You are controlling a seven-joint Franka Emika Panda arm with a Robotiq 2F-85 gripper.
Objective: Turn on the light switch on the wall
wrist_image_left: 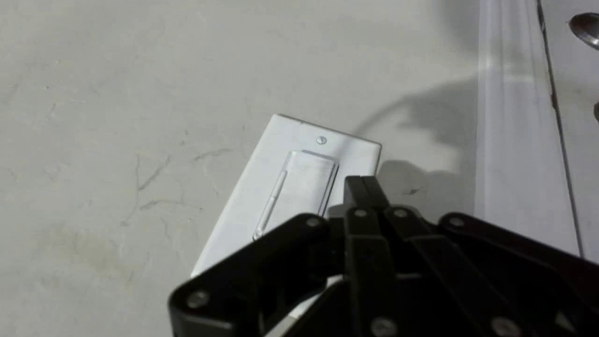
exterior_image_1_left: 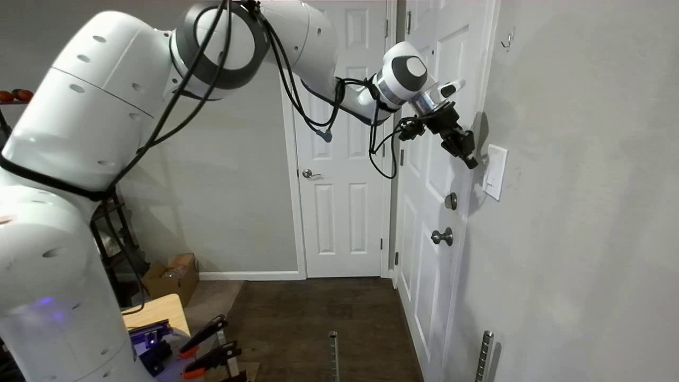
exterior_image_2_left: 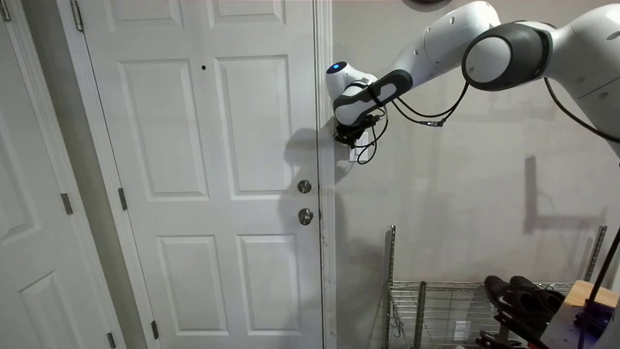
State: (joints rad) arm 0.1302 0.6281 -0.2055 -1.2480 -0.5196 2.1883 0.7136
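The light switch [exterior_image_1_left: 495, 172] is a white upright plate on the pale grey wall [exterior_image_1_left: 583, 228], just beside the door frame. In the wrist view its plate [wrist_image_left: 299, 185] shows a wide flat paddle with a slim slider along one side; its lower part is hidden behind the gripper. In an exterior view the switch [exterior_image_2_left: 353, 155] is partly hidden by the gripper and a cable. My black gripper [exterior_image_1_left: 471, 163] is shut and empty, close to the switch on its door side. In the wrist view the fingertips [wrist_image_left: 362, 180] overlap the plate's door-side edge; I cannot tell whether they touch.
A white panelled door [exterior_image_1_left: 432, 159] with a round knob [exterior_image_1_left: 442, 236] and a lock [exterior_image_1_left: 451, 201] stands beside the switch. A cable loop [exterior_image_2_left: 373, 145] hangs under the wrist. A wire rack [exterior_image_2_left: 436, 286] with black shoes [exterior_image_2_left: 523, 295] stands low against the wall.
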